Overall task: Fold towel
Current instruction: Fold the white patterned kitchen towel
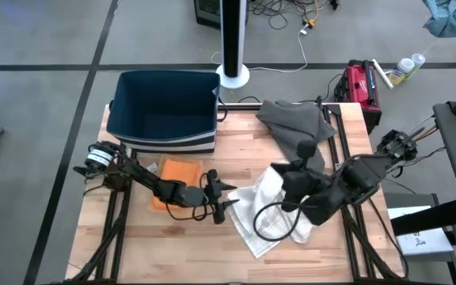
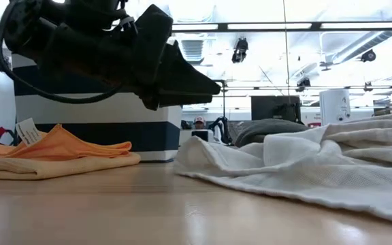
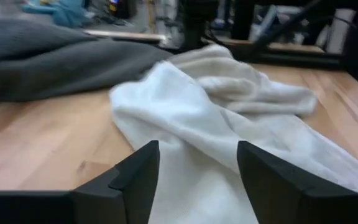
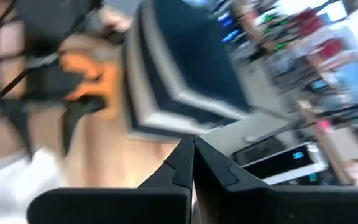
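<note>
Looking down on our wooden bench [image 1: 291, 253], we find the white towel [image 1: 271, 214] lying crumpled just ahead of our left pincer [image 1: 226, 196], whose two dark fingers stand apart with nothing between them; the wrist view shows the cloth's near edge running right up between the tips. Our right pincer [image 1: 291, 186] sits at the towel's far side, over its bunched part, its fingers pressed together; we cannot tell from above whether any cloth is caught in them. Behind the left pincer, toward its arm, rests a folded orange cloth [image 1: 176, 174], and beyond that a dark blue bin [image 1: 165, 111]. A grey cloth [image 1: 295, 123] lies heaped past the right pincer.

We judge the towel light, thin and limp: it will sag, wrinkle and slide easily on the smooth wood, never holding a shape. Best to pinch a free corner or hem, low against the bench, taking one layer only.
</note>
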You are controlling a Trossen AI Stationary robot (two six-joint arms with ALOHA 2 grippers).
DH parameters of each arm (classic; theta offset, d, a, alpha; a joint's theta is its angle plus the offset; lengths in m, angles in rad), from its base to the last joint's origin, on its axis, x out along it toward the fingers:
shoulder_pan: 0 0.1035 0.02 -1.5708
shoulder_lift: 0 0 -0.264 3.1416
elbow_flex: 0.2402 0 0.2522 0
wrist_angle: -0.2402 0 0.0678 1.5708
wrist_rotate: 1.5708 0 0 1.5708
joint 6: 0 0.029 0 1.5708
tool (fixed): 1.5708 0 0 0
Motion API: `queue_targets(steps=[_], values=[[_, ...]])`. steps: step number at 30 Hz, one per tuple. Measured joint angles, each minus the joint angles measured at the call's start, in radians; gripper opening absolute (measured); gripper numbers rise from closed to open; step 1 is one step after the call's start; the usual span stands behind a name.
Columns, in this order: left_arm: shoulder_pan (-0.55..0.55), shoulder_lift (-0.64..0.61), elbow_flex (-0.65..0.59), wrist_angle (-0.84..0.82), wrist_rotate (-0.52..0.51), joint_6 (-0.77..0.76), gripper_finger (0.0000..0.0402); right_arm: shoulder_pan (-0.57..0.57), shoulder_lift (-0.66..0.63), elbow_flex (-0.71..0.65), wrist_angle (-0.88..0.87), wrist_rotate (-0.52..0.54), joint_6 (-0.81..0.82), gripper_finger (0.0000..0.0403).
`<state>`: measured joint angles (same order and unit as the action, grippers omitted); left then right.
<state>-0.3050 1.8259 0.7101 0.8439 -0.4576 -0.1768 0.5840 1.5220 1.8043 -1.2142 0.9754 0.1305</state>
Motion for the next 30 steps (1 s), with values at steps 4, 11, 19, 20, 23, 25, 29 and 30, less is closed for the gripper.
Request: queue_targets(steps=[4,11,19,20,23,25,29,30], values=[[-0.005,0.000,0.000,-0.037,0.031,0.005,0.0223,0.001,0.018,-0.136,0.000,-0.167,0.088,0.0000],[-0.009,-0.034,0.000,-0.150,0.028,0.001,0.0226,0.021,0.131,-0.414,0.344,-0.479,0.034,0.0011],[-0.033,-0.220,-0.004,-0.343,0.023,-0.052,0.0221,0.025,0.353,-0.457,0.528,-0.655,-0.045,0.0100],[-0.037,-0.238,-0.007,-0.358,0.022,-0.057,0.0218,0.028,0.373,-0.450,0.551,-0.671,-0.058,0.0111],[-0.051,-0.271,-0.014,-0.367,0.022,-0.068,0.0210,0.036,0.429,-0.432,0.594,-0.681,-0.101,0.0138],[-0.062,-0.275,-0.015,-0.365,0.022,-0.073,0.0204,0.035,0.463,-0.425,0.595,-0.669,-0.111,0.0150],[-0.101,-0.269,-0.015,-0.355,0.022,-0.108,0.0195,0.030,0.504,-0.421,0.593,-0.590,-0.123,0.0162],[-0.115,-0.265,-0.015,-0.341,0.022,-0.115,0.0193,0.031,0.512,-0.421,0.597,-0.564,-0.123,0.0163]])
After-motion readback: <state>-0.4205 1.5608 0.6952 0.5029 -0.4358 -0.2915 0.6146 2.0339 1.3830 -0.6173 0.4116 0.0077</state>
